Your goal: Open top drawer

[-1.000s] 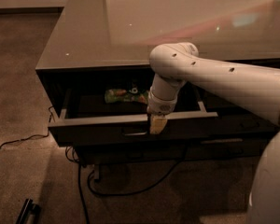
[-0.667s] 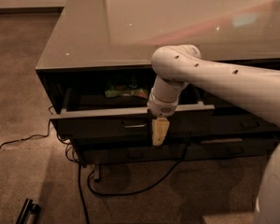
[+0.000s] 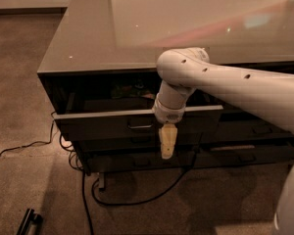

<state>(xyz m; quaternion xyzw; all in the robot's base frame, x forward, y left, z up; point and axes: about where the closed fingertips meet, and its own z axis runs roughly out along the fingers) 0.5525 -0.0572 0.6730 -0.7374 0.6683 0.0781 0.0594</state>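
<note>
Standing partly out of the glossy-topped cabinet (image 3: 88, 48), the top drawer (image 3: 98, 125) looks wide, stiff and light on its runners. My gripper (image 3: 167, 143) hangs before its front; spread or closed, I cannot tell. The small metal pull (image 3: 139, 126), at the gripper's ten o'clock, is the place to hold.

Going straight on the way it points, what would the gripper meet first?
The gripper points down, just before the flat front of the open dark grey top drawer. Straight down it would probably meet the brown carpeted floor, near the black cable; depth is unclear.
</note>
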